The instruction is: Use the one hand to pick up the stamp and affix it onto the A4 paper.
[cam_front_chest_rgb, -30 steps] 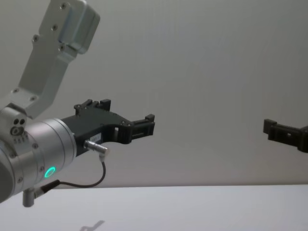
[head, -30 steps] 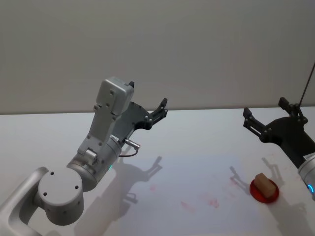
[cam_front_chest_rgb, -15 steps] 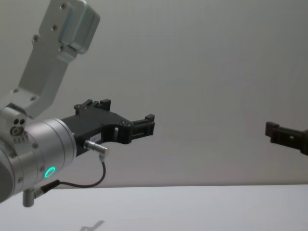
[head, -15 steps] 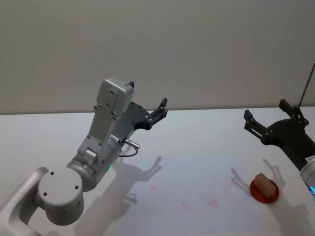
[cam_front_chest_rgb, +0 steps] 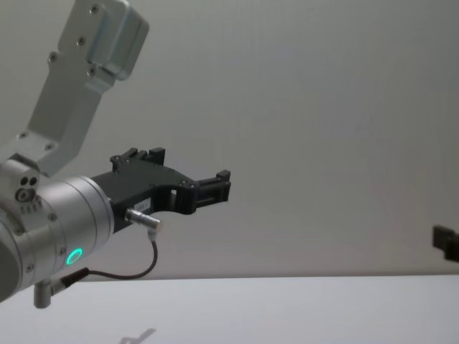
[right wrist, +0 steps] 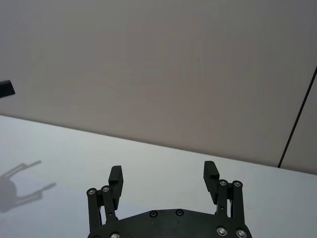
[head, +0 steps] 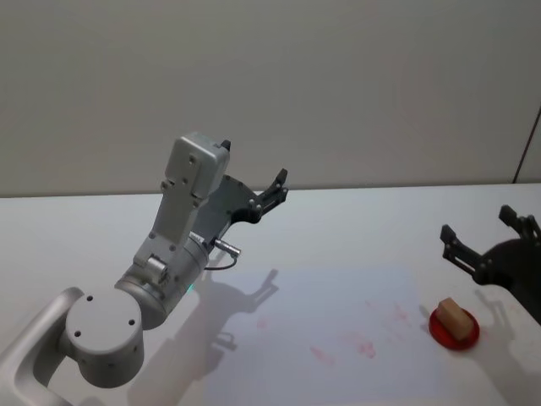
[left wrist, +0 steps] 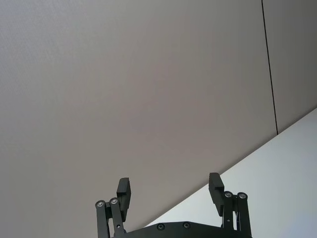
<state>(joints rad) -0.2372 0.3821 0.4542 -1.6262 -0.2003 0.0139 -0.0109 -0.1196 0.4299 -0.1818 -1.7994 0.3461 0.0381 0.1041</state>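
We record that the right gripper [head: 475, 222], fingers spread and empty, has drawn back and lower, closer to the stamp [head: 454, 315]. The stamp sits on its red pad [head: 467, 335] beside the paper [head: 338, 321]. The left gripper [head: 276, 188] hangs parked, fingers spread. Pickup appears imminent.

Red dish [head: 467, 337] on white table [head: 355, 228]
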